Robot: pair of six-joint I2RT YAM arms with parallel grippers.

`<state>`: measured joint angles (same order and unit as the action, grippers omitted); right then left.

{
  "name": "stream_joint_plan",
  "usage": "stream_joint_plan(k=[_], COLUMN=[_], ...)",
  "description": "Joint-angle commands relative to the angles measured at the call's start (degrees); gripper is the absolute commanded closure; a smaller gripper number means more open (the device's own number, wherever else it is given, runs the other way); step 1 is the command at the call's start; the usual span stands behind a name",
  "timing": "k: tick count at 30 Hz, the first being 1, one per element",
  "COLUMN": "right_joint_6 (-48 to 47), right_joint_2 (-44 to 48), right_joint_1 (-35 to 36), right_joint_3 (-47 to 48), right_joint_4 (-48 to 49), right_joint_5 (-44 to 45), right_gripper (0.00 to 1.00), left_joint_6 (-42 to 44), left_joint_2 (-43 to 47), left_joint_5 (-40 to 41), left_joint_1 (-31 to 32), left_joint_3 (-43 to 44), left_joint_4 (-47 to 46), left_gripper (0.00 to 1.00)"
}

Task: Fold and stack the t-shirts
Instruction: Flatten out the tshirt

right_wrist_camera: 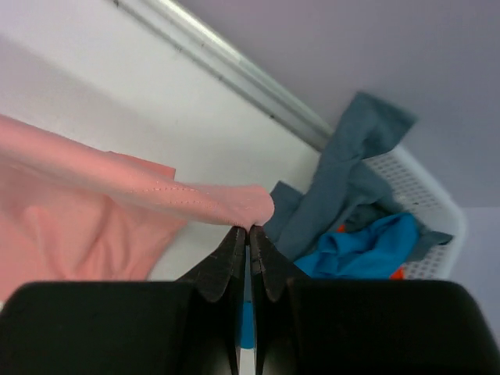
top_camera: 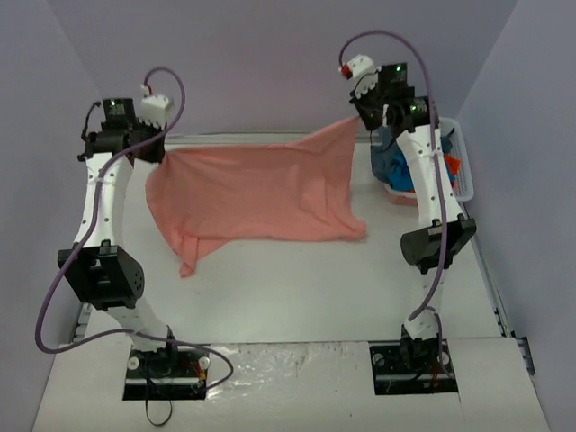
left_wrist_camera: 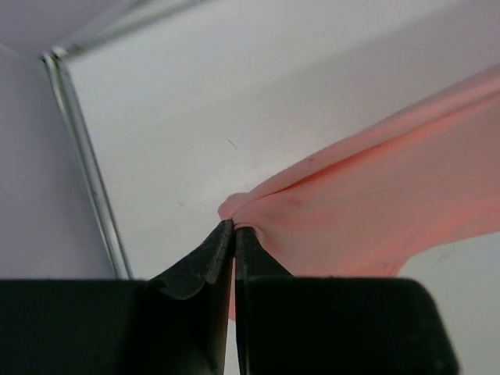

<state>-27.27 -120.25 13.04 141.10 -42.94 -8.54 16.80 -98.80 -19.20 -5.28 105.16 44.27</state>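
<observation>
A salmon-pink t-shirt [top_camera: 256,193] hangs stretched between both arms above the white table, its lower part draping onto the surface. My left gripper [left_wrist_camera: 233,225] is shut on the shirt's left corner [left_wrist_camera: 242,207] at the back left. My right gripper [right_wrist_camera: 248,230] is shut on the opposite corner [right_wrist_camera: 246,205], held higher at the back right [top_camera: 360,115]. More t-shirts lie in the basket: a slate grey-blue one [right_wrist_camera: 344,183], a bright blue one [right_wrist_camera: 363,246] and a sliver of orange-red [right_wrist_camera: 397,273].
The white lattice basket [top_camera: 463,171] stands at the back right against the wall, behind the right arm. A metal rail [left_wrist_camera: 86,164] edges the table on the left and at the back [right_wrist_camera: 234,70]. Purple walls close in on three sides.
</observation>
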Motion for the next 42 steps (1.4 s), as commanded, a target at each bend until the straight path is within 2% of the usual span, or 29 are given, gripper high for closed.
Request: stream_joint_plan(k=[1, 5, 6, 8, 9, 10, 12, 13, 14, 16, 17, 18, 19, 20, 23, 24, 25, 27, 29, 31, 33, 34, 36, 37, 39, 42], right_joint_6=[-0.2, 1.0, 1.2, 1.4, 1.5, 1.7, 2.7, 2.8, 2.4, 0.6, -0.5, -2.2, -3.0, -4.6, -6.1, -6.7, -7.1, -8.2, -8.1, -7.4, -6.3, -5.8, -4.1, -3.2, -2.4, -2.6], right_joint_2=[12.1, 29.3, 32.2, 41.3, 44.2, 46.9, 54.0, 56.4, 60.9, 65.0, 68.1, 69.3, 70.9, 71.6, 70.9, 70.0, 67.3, 63.4, 56.5, 49.1, 43.5, 37.7, 31.7, 25.8, 20.3, 9.2], right_joint_1=[-0.8, -0.8, -0.8, -0.8, -0.8, -0.9, -0.9, -1.0, -1.0, -1.3, -1.3, -1.3, -1.3, -1.2, -1.3, -1.3, -1.3, -1.3, -1.3, -1.2, -1.2, -1.1, -0.6, -0.4, 0.8, 4.4], right_joint_3=[4.4, -5.9, -8.7, -20.4, -25.0, -34.5, -44.4, -54.1, -58.5, -65.9, -70.2, -71.1, -71.3, -70.5, -67.5, -67.1, -66.7, -65.5, -64.8, -64.0, -61.6, -60.2, -56.9, -52.9, -48.6, -41.7], right_joint_4=[-0.2, 2.1, 2.4, 3.4, 3.6, 3.7, 3.7, 3.6, 2.4, 0.6, -3.1, -4.8, -6.0, -8.7, -8.3, -7.7, -6.6, -5.3, -2.3, 2.3, 4.6, 6.4, 7.7, 8.6, 8.4, 8.4], right_joint_5=[2.7, 0.3, -0.4, -2.7, -3.5, -5.1, -6.9, -8.9, -10.1, -11.8, -13.5, -14.2, -14.6, -16.0, -13.4, -12.8, -12.4, -12.3, -13.3, -14.8, -16.5, -17.2, -17.9, -17.6, -17.0, -13.7], right_gripper=[1.00, 1.00, 1.00, 1.00, 1.00, 1.00, 1.00, 1.00, 1.00, 1.00, 0.90, 0.83, 0.66, 0.33, 0.25, 0.25, 0.25, 0.25, 0.25, 0.25, 0.28, 0.32, 0.51, 0.72, 1.00, 1.00], left_joint_6=[-4.5, -2.8, -1.9, 1.3, 2.4, 3.1, 5.6, 7.0, 11.4, 17.0, 26.2, 27.9, 29.7, 31.6, 34.4, 34.1, 33.9, 32.4, 27.5, 20.6, 17.8, 16.2, 14.5, 13.3, 12.3, 9.1], left_joint_2=[13.9, 30.1, 34.7, 37.4, 41.5, 43.6, 48.3, 49.7, 51.1, 55.0, 57.7, 59.2, 59.6, 58.8, 56.9, 56.4, 55.8, 53.5, 50.4, 47.2, 40.4, 37.6, 29.7, 27.3, 21.4, 18.1], left_joint_5=[0.4, -1.3, -1.9, -3.4, -3.9, -3.7, -3.9, -6.4, -8.7, -13.1, -16.6, -16.5, -16.0, -14.6, -14.9, -15.1, -15.0, -14.5, -12.4, -6.7, -2.1, -0.6, 2.0, 3.8, 4.3, 4.4], left_joint_1=[0.6, 0.6, 0.7, 0.8, 0.8, 0.8, 0.8, 0.8, 0.9, 1.0, 0.5, 0.5, 0.6, 0.6, 0.8, 0.9, 0.9, 0.9, 0.9, 0.9, 0.9, 0.8, 0.8, 0.6, 0.4, 0.0], left_joint_3=[8.7, -0.9, -5.4, -9.9, -19.0, -23.9, -31.8, -37.9, -40.5, -44.6, -45.0, -45.5, -44.8, -43.7, -39.0, -38.1, -37.1, -37.0, -39.1, -40.8, -42.1, -42.3, -42.5, -42.4, -42.1, -42.2], left_joint_4=[-4.0, -8.8, -6.4, -1.2, -1.4, -2.2, -0.8, 0.6, 5.3, 12.2, 20.5, 22.7, 25.1, 28.2, 31.1, 30.4, 28.8, 25.8, 17.7, 8.3, 4.4, 1.6, -0.8, -2.3, -3.4, -6.7], left_gripper=[0.97, 0.98, 0.98, 0.98, 0.98, 0.98, 0.98, 0.97, 0.86, 0.53, 0.45, 0.38, 0.26, 0.24, 0.15, 0.14, 0.08, 0.06, 0.04, 0.03, 0.03, 0.03, 0.02, 0.01, 0.00, 0.00])
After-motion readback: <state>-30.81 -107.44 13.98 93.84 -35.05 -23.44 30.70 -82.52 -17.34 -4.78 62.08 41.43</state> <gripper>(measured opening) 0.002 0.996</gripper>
